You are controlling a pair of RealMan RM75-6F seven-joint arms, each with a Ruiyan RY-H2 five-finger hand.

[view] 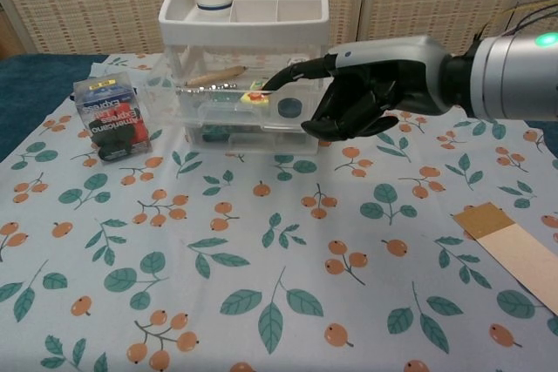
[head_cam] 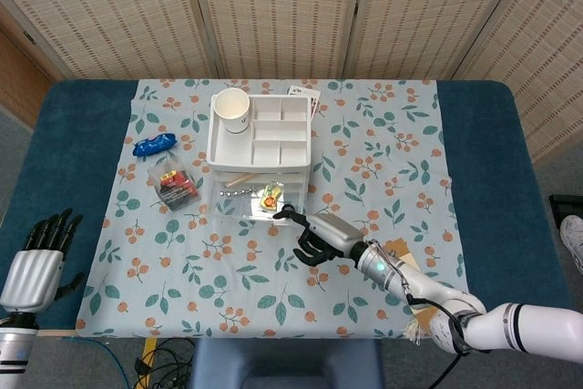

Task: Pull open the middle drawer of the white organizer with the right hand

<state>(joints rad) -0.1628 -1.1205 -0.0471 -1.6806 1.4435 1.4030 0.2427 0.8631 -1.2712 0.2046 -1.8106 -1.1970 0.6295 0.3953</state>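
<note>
"Express" in white on the red-and-black packet [view: 112, 121] left of the organizer [view: 253, 6]
</note>
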